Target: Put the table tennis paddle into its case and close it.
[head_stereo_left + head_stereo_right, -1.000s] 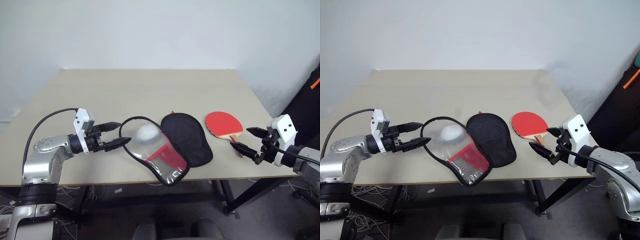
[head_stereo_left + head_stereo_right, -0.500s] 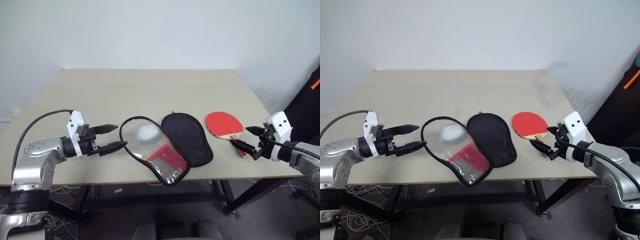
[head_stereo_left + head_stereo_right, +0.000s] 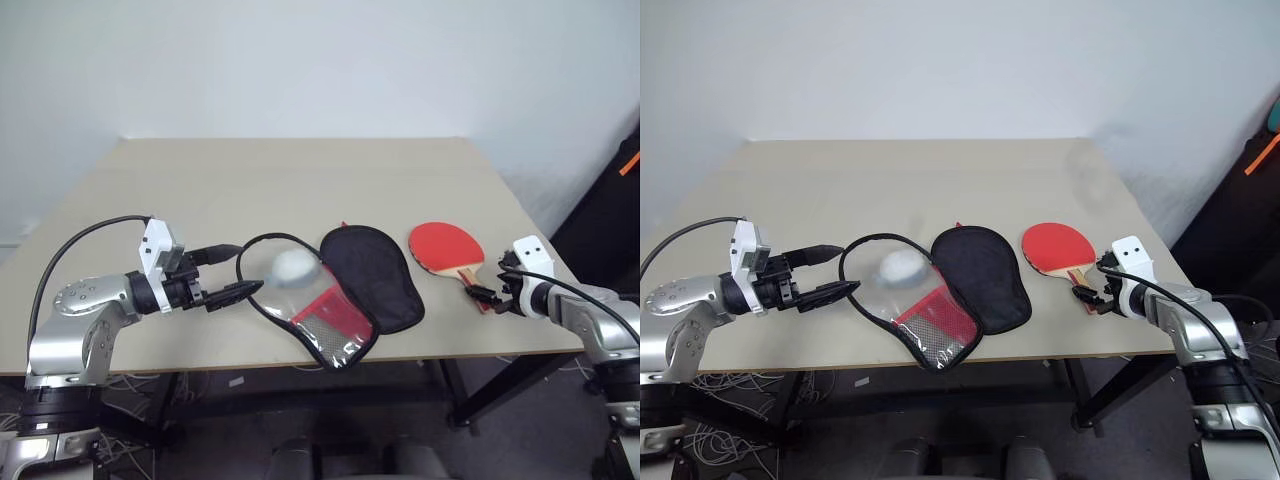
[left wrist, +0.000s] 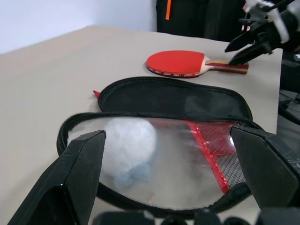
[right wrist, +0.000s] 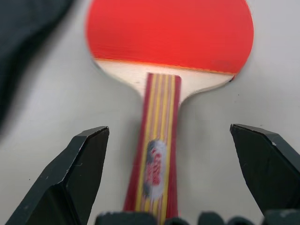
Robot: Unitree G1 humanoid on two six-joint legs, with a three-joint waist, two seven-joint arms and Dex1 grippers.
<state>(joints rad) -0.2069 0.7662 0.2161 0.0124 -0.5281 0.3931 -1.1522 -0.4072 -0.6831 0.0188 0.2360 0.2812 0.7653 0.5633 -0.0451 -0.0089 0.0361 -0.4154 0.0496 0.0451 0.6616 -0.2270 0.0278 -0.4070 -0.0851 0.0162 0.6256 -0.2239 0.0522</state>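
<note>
Right claw (image 5: 164,140) dropped low, spread wide astride the table tennis paddle (image 3: 447,248) handle, nothing pinched yet. Paddle flat on the worktop (image 3: 300,170), just beside the open case (image 3: 330,285). Left claw (image 3: 232,271) spread too, at the case's clear half; grab likely next.

Your right gripper (image 3: 490,284) covers part of the paddle (image 3: 446,246) handle at 5 o'clock. White lump (image 4: 129,143) in the case (image 3: 330,290) is blurred behind clear plastic; you can't tell what it is. Handle print unreadable.
</note>
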